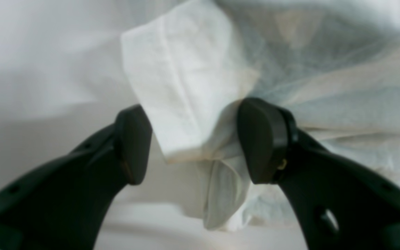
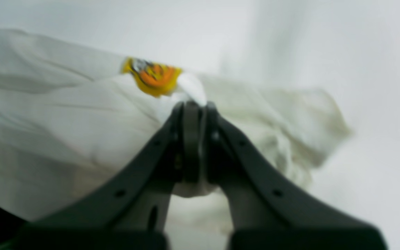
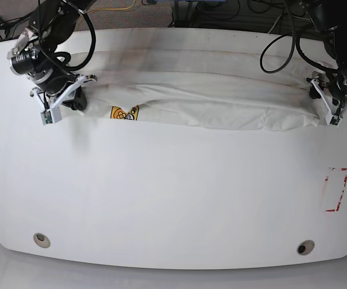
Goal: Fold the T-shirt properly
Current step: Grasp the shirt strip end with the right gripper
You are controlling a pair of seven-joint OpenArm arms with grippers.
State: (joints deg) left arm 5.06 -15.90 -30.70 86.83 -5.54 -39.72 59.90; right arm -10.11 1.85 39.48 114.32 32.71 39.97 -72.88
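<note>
The near half of the white table is bare except for 2 small round fittings close to its front edge, 1 at the left and 1 at the right. A red-and-white rectangular marking sits near the right edge. Nothing stands between the front edge and the cloth, so this part is open room.

Farther back, the T-shirt lies stretched in a long, low, wrinkled band across the table, running almost from 1 arm to the other. A small yellow-orange patch shows on its front edge, toward the left end in the base view.

At that left end, the right gripper has its jaws pressed together on a pinch of the cream cloth — the patch lies just beside the fingertips. The fabric bunches and slopes away on both sides of the grip.

At the opposite end, the left gripper has its jaws spread wide. A folded flap of the shirt hangs between them; the right-hand pad touches the cloth, while the other pad stands clear of it, so the cloth is not clamped.

Beyond the shirt, a strip of bare table runs to the back edge, with dark cables behind it.
</note>
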